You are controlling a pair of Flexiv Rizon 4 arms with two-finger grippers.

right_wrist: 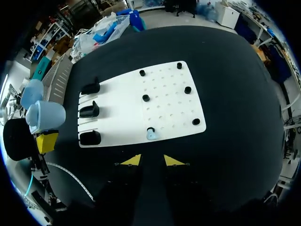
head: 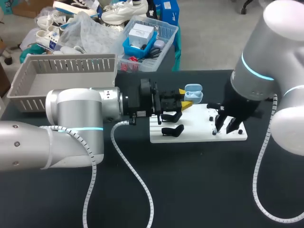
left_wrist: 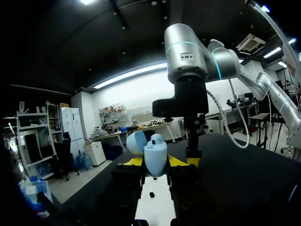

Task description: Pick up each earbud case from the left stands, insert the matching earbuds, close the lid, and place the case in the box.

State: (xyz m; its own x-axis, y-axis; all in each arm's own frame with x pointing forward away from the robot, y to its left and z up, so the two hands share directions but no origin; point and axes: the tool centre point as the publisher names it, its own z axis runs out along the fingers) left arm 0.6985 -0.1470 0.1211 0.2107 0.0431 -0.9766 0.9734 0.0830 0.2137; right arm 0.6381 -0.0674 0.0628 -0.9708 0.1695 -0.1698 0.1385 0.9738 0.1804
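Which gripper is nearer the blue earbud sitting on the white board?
Right. The right gripper hangs open with the earbud just ahead of its tips. The left gripper is past the board's stand end, shut on the earbud case.

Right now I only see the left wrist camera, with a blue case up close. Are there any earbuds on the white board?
Observer: One light blue earbud lies on the white board, just ahead of the open right gripper.
Operator: Are more cases waiting on the black stands?
Observer: No, all three stands on the board are empty.
Operator: Where is the box?
Observer: A grey slatted basket sits at the table's far left.
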